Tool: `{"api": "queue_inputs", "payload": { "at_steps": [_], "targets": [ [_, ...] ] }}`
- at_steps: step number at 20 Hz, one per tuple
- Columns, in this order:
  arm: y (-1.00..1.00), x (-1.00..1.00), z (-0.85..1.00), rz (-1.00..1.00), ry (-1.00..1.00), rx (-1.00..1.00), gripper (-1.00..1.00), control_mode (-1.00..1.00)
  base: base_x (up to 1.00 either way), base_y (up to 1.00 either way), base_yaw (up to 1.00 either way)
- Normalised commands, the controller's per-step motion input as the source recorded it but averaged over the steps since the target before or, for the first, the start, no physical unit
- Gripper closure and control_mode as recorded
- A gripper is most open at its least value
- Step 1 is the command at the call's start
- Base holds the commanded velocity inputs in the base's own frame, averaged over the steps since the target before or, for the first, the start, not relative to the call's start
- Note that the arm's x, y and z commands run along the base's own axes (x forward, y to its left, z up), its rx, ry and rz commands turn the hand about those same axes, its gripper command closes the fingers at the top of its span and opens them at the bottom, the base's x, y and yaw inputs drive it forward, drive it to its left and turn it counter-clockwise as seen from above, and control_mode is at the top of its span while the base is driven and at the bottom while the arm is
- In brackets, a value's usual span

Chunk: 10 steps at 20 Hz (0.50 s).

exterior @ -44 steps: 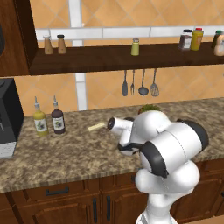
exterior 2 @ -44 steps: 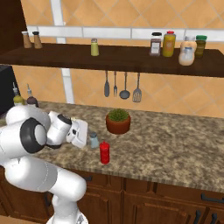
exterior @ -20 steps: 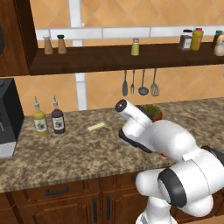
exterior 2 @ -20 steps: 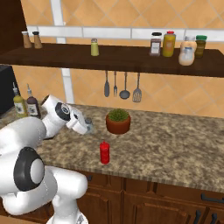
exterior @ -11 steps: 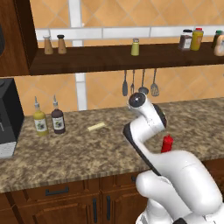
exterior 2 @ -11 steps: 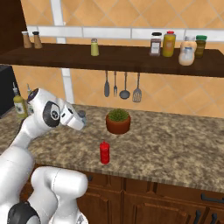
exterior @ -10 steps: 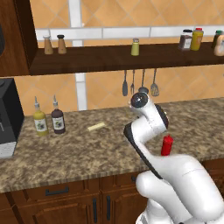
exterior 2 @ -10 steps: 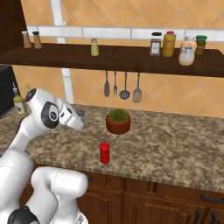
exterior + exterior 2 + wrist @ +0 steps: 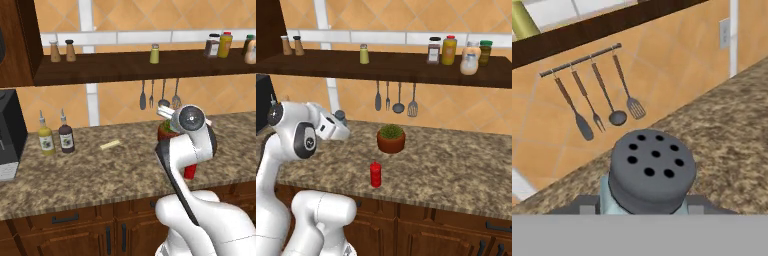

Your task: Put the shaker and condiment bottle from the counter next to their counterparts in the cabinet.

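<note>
End effector (image 9: pixel 340 121) clamped on the shaker (image 9: pixel 648 175), now higher above the counter (image 9: pixel 456 160) than before.

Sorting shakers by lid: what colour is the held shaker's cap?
Dark grey with holes, clearest in the hand view: cap.

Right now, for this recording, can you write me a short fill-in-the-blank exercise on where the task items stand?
1. The claw is shut on the ____, whose grey cap has holes.
2. The red condiment bottle stands on the ____, in front of the potted plant.
3. The yellow-green shaker stands on the cabinet's ____.
4. Utensils hang ____ the shelf board.

Missing words: shaker; counter; shelf board; below
</note>
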Motion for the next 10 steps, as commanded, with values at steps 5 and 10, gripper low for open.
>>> {"api": "queue_inputs", "payload": {
  "at_steps": [5, 10],
  "targets": [
    [0.17, -0.38, 1.00, 0.03, -0.06, 0.00, 1.00, -1.00, 0.00, 0.00, 0.00],
    [0.23, -0.79, 1.00, 0.00, -0.18, -0.04, 1.00, -1.00, 0.00, 0.00, 0.00]
  ]
}}
